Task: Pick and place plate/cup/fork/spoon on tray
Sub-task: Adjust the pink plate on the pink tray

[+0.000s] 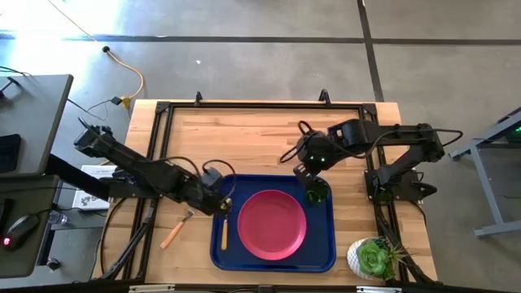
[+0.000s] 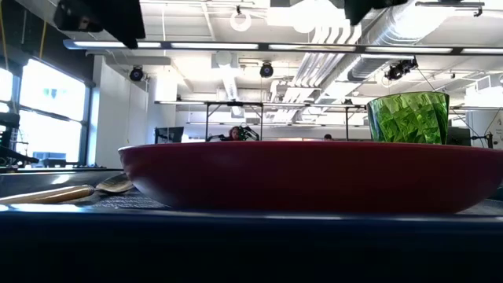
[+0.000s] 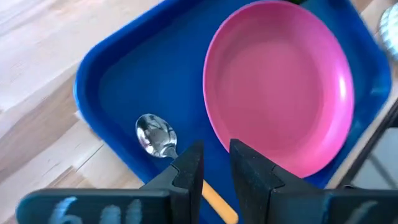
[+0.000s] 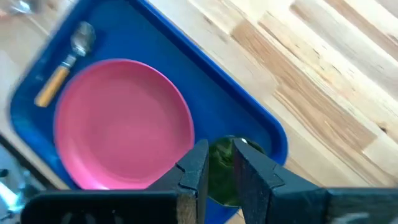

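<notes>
Dark blue plastic marks the tray (image 1: 326, 259), set at the near edge of the worktop (image 1: 260, 134), at about 6 o'clock in the high view. 3 of the 4 pieces are judged to be placed already. The pink-red plate (image 1: 271, 225) lies flat in the middle of the tray. The spoon (image 1: 225, 228) lies along the tray's 9 o'clock side, just beside the plate, its silver bowl toward 12 o'clock and its yellow-orange handle toward 6 o'clock. The dark green cup (image 1: 317, 192) stands upright in the tray's 1 o'clock corner, close to the plate's rim.

1 piece is left: the fork (image 1: 176, 230) is seen on the bare wood outside the tray, near its 9 o'clock edge, tines toward the tray and orange handle pointing away to 7 o'clock.

The left gripper (image 1: 221, 198) is held over the tray's 10 o'clock corner, just above the spoon's bowl; its fingers are parted by a narrow gap and nothing is held between them. The right gripper (image 1: 306, 173) is held just beyond the cup, at the tray's 1 o'clock edge; a narrow gap is seen between its fingers too, and the cup is not gripped.

A potted succulent (image 1: 373, 257) stands at 4 o'clock, outside the tray.
</notes>
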`<state>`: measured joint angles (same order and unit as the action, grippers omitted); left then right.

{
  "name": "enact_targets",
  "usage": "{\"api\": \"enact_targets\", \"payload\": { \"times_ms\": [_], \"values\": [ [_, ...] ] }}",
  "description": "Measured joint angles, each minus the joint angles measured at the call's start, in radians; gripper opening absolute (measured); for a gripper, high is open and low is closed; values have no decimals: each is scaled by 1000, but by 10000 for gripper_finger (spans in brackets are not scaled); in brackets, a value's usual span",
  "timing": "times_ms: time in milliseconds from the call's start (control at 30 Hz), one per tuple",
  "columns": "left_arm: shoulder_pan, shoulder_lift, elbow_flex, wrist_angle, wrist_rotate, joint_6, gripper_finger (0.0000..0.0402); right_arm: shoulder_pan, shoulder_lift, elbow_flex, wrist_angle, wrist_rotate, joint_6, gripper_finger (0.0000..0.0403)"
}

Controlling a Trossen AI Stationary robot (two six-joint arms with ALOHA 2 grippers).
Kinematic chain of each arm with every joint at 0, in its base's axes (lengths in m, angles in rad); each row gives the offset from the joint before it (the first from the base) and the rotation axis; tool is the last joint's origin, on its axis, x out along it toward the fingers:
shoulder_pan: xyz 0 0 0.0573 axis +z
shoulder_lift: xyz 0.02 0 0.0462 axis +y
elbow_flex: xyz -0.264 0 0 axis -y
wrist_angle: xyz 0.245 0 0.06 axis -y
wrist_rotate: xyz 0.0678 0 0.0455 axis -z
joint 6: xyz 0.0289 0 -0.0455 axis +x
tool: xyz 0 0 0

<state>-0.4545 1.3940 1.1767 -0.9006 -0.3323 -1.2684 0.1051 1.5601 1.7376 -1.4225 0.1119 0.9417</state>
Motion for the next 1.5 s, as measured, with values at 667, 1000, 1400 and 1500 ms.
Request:
{"api": "enact_targets", "payload": {
  "times_ms": [667,1000,1400,1500],
  "values": [
    [18,320,0,135,59,42,66,2,1,49,0,29,27,63],
    [30,388,0,158,91,42,66,2,1,48,-4,31,26,63],
    [68,397,0,171,91,62,66,2,1,48,-3,34,23,63],
    [81,397,0,187,106,70,66,2,1,48,-3,34,23,63]
  ]
}}
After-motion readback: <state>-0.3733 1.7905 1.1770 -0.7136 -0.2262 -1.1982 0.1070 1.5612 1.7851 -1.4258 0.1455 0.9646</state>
